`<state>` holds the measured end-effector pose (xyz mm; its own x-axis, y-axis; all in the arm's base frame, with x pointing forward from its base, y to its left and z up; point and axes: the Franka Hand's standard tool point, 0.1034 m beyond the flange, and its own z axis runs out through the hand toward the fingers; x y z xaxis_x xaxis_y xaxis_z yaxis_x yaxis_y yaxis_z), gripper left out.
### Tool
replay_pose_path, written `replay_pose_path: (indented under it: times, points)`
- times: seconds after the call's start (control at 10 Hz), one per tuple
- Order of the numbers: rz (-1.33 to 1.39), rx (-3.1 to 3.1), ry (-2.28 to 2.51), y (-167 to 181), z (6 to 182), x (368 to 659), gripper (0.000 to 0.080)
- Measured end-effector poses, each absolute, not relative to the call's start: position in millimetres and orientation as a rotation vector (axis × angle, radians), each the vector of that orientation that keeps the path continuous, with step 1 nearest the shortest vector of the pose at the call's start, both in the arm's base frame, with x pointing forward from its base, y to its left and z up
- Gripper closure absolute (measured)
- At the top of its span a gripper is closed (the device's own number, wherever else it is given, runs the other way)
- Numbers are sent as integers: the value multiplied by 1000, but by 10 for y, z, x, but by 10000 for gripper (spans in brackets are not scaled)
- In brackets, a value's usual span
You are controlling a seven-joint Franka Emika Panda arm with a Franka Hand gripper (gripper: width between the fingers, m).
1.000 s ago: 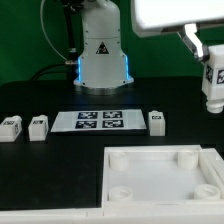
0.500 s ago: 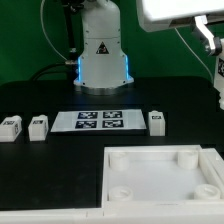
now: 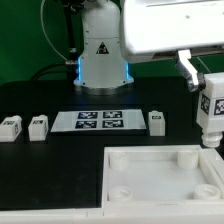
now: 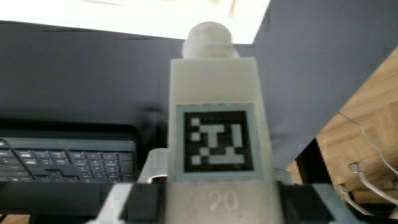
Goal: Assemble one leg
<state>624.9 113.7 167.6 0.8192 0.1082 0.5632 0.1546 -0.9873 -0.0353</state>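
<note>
Clamped leg [image 3: 212, 110] between gripper [image 4: 210, 203] jaws, long axis vertical, tip down; hung above tray [image 3: 150, 151] far socket [image 3: 186, 156], offset toward exterior view's right.

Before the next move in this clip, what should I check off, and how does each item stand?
1. Grasp: the hand is shut on the leg: ok.
2. Leg upright in the exterior view: ok.
3. Leg lined up over the tray corner socket: cannot tell, depth is unclear.
4. That socket empty: ok.
5. Three spare legs lie apart from the tray, by the marker board: ok.
</note>
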Motion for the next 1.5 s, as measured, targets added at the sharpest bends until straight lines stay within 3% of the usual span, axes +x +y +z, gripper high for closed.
replay_pose_path:
  times: [0.4,0.6,1.2,1.5]
  points:
    - [-893,-2922,-217,1139,1654,6243,508]
    - [-899,-2916,-221,1170,1463,6267,508]
    - [-854,-2937,-265,1166,1167,6262,508]
    - [-848,-2937,-264,1192,1131,6288,508]
